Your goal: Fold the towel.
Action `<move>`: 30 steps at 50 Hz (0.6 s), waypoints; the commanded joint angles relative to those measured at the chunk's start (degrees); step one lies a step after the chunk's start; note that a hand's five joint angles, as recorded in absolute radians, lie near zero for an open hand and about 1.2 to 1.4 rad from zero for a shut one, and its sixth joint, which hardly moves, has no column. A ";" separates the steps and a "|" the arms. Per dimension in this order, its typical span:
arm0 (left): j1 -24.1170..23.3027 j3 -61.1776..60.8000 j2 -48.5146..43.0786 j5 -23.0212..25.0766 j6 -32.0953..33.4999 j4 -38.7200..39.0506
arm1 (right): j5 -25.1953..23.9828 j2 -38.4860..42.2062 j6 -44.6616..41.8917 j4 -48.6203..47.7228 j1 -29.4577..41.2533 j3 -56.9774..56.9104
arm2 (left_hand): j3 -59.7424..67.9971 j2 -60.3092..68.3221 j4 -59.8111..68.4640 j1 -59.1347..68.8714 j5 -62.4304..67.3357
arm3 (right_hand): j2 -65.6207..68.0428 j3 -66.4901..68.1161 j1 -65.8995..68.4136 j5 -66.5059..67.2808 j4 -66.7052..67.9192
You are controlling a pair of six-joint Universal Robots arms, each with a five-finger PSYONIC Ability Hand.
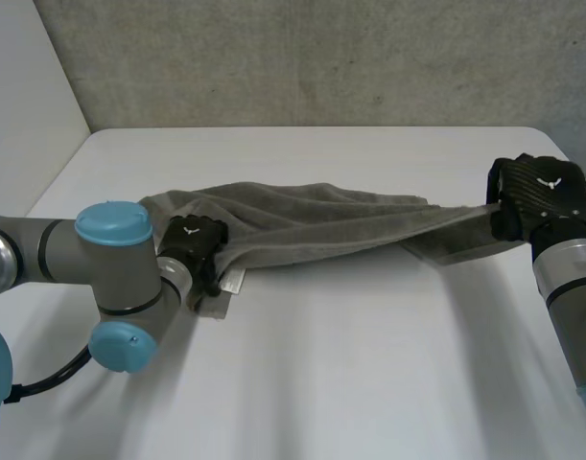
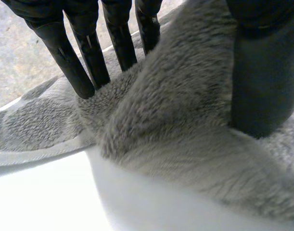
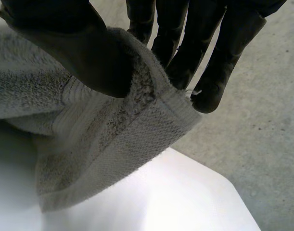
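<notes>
Grey and thick-piled, as to the towel (image 1: 312,225), with a flat woven band and a stitched hem along the short end (best seen in the right wrist view). Stretched as a long, rumpled, loosely bunched strip across the middle of the table (image 1: 350,374), from near the left edge over to the right edge. Resting on the tabletop along the left part and the middle, clear of it toward the right end. Gripped at the left end, on the near side of the strip, by the left hand (image 1: 195,244), low over the table not far from its left edge. There, cloth heaped up and pinched between the straight left fingers (image 2: 72,62) on one face and the left thumb (image 2: 264,82) on the other, with a hemmed edge trailing flat onto the table just beside the fingertips. Held at the right end by the right hand (image 1: 540,196), above the table's right edge. There, the hemmed corner folded over and squeezed between the right thumb (image 3: 74,53) on top and the right fingers (image 3: 223,57) behind, close-set and nearly straight, tips just past the hem. Below that pinch, a short flap of the banded end hanging loose, off the tabletop. Drawn fairly straight between the two holds.
</notes>
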 commanded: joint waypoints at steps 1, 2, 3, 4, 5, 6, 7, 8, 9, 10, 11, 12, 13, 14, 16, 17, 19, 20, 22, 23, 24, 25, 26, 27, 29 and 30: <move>0.59 1.71 0.22 -8.69 0.46 0.09 | -0.18 -0.59 0.07 -0.31 -1.81 -0.24 | -4.52 -4.82 -5.52 -4.99 -13.63 | 4.57 3.44 3.31 3.03 3.27; 0.94 1.80 0.66 -10.02 0.46 0.00 | -0.35 -0.59 0.07 -0.31 -2.42 -0.33 | -4.35 -4.65 -5.35 -4.82 -13.46 | 4.57 3.44 3.31 3.03 3.27; 0.95 1.80 0.66 -10.03 0.46 0.00 | -0.35 -0.59 0.07 -0.31 -2.43 -0.33 | -4.35 -4.65 -5.35 -4.82 -13.46 | 4.57 3.44 3.31 3.03 3.27; 1.12 1.80 1.53 -10.64 0.46 -0.26 | -0.27 -0.59 0.15 -0.31 -2.78 -0.50 | -4.18 -4.49 -5.19 -4.65 -13.29 | 4.57 3.44 3.31 3.03 3.27; 1.12 1.80 1.54 -10.65 0.46 -0.26 | -0.27 -0.59 0.15 -0.31 -2.78 -0.50 | -4.18 -4.48 -5.18 -4.65 -13.29 | 4.57 3.44 3.31 3.03 3.27; 1.30 1.45 2.93 -10.65 0.37 -0.44 | -0.18 -0.76 0.24 -0.31 -3.04 -0.59 | -4.18 -4.48 -5.18 -4.65 -13.29 | 4.57 3.44 3.31 3.03 3.27; 1.47 0.93 4.43 -10.65 0.37 -0.44 | -0.35 -1.02 0.33 -0.40 -3.39 -0.68 | -4.18 -4.48 -5.18 -4.65 -13.29 | 4.57 3.44 3.31 3.03 3.27; 1.47 0.92 4.44 -10.65 0.37 -0.44 | -0.35 -1.02 0.33 -0.40 -3.40 -0.68 | -4.18 -4.48 -5.18 -4.65 -13.29 | 4.57 3.44 3.31 3.03 3.27; 1.65 0.49 5.75 -10.65 0.37 -0.52 | -0.27 -1.55 0.33 -0.31 -3.66 -0.77 | -4.18 -4.48 -5.18 -4.65 -13.29 | 4.57 3.44 3.31 3.03 3.27; 1.65 0.13 6.80 -10.65 0.46 -0.61 | -0.27 -1.90 0.24 -0.40 -3.84 -0.77 | -4.18 -4.48 -5.18 -4.65 -13.29 | 4.57 3.44 3.31 3.03 3.27; 1.65 0.13 6.81 -10.65 0.46 -0.61 | -0.27 -1.90 0.24 -0.40 -3.84 -0.77 | -4.18 -4.48 -5.18 -4.65 -13.29 | 4.57 3.44 3.31 3.03 3.27; 1.65 -0.22 7.86 -10.65 0.46 -0.61 | -0.35 -2.08 0.15 -0.40 -3.92 -0.77 | -4.18 -4.48 -5.18 -4.65 -13.29 | 4.57 3.44 3.31 3.03 3.27; 1.65 -0.22 7.87 -10.65 0.46 -0.61 | -0.35 -2.08 0.15 -0.40 -3.93 -0.77 | -4.18 -4.48 -5.18 -4.65 -13.29 | 4.57 3.44 3.31 3.03 3.27; 1.65 -0.57 8.65 -10.56 0.46 -0.61 | -0.27 -2.25 0.41 -0.40 -4.01 -0.94 | -4.02 -4.32 -5.02 -4.49 -13.12 | 4.57 3.44 3.31 3.03 3.27; 1.65 -0.92 9.19 -10.47 0.55 -0.61 | -0.27 -2.52 0.42 -0.40 -4.01 -0.94 | -4.01 -4.32 -5.02 -4.49 -13.12 | 4.57 3.44 3.31 3.03 3.27; 1.65 -1.10 9.36 -10.47 0.55 -0.61 | -0.18 -2.61 0.33 -0.40 -4.01 -0.94 | -3.85 -4.15 -4.85 -4.32 -12.95 | 4.57 3.44 3.31 3.03 3.27; 1.65 -1.10 9.28 -10.47 0.90 -0.61 | -0.18 -2.61 0.33 -0.40 -3.93 -0.94 | -3.34 -3.64 -4.34 -3.81 -12.45 | 4.57 3.44 3.31 3.03 3.27; 1.65 -1.10 9.28 -10.47 1.86 -0.61 | -0.26 -2.61 0.33 -0.40 -3.93 -0.94 | -2.01 -2.31 -3.01 -2.48 -11.12 | 4.57 3.44 3.31 3.03 3.27; 1.65 -1.10 9.10 -10.47 3.08 -0.61 | -0.27 -2.61 0.24 -0.40 -3.93 -0.94 | 0.00 -0.30 -1.00 -0.47 -9.10 | 4.57 3.44 3.31 3.03 3.27; 1.65 -1.19 8.93 -10.38 4.66 -0.61 | -0.44 -2.61 0.24 -0.31 -3.84 -0.94 | 2.69 2.39 1.69 2.22 -6.42 | 4.57 3.44 3.31 3.03 3.27; 1.65 -1.19 8.92 -10.38 4.68 -0.61 | -0.44 -2.61 0.24 -0.31 -3.84 -0.94 | 2.71 2.41 1.71 2.24 -6.39 | 4.57 3.44 3.31 3.03 3.27; 1.65 -1.27 8.75 -10.38 6.16 -0.70 | -0.53 -2.52 0.24 -0.40 -3.84 -0.86 | 4.55 4.24 3.54 4.08 -4.56 | 4.57 3.44 3.31 3.03 3.27; 1.74 -1.62 8.57 -10.30 7.56 -0.79 | -0.62 -2.52 0.07 -0.40 -3.75 -0.94 | 4.90 4.60 3.90 4.43 -4.21 | 4.57 3.44 3.31 3.03 3.27; 1.74 -1.63 8.57 -10.30 7.58 -0.79 | -0.62 -2.52 0.07 -0.40 -3.75 -0.94 | 4.90 4.60 3.90 4.43 -4.21 | 4.57 3.44 3.31 3.03 3.27; 1.74 -2.07 8.31 -10.30 8.63 -0.79 | -0.53 -2.17 -0.11 -0.05 -3.75 -1.03 | 4.90 4.60 3.90 4.43 -4.21 | 4.57 3.44 3.31 3.03 3.27; 1.74 -2.41 7.96 -10.30 8.98 -0.79 | -0.62 -1.91 -0.11 -0.22 -3.58 -0.94 | 4.90 4.60 3.90 4.43 -4.21 | 4.57 3.44 3.31 3.03 3.27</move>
